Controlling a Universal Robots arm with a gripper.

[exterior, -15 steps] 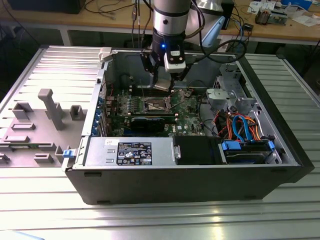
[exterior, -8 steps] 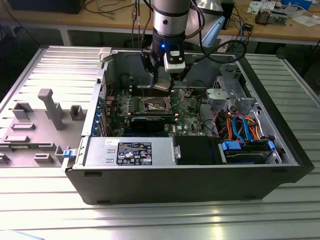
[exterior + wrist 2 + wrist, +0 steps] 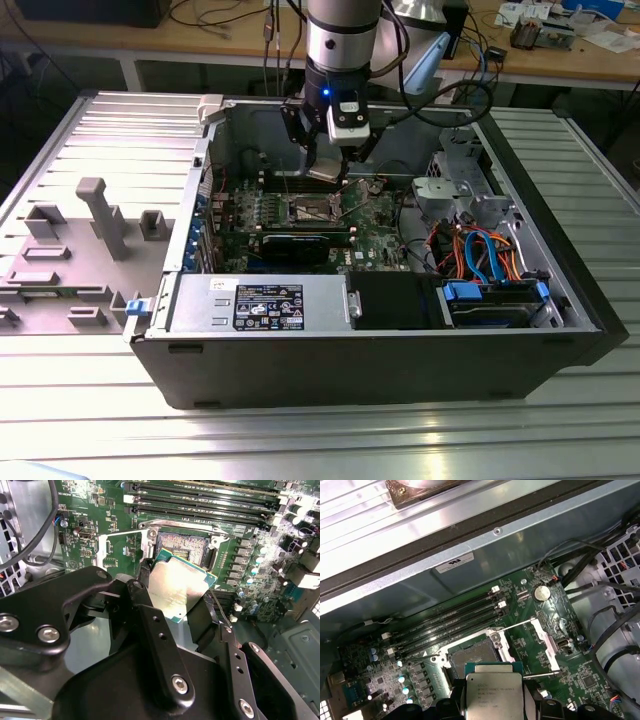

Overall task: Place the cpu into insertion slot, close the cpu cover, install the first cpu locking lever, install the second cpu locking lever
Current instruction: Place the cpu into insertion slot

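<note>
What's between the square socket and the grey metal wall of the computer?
Long black memory slots lie side by side between the socket and the wall, in the first wrist view. The pincer holds the chip nearby.

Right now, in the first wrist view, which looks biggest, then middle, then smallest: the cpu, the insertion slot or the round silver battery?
1. cpu, but it is nearest the camera.
2. insertion slot, partly covered by the cpu.
3. round silver battery.
</note>
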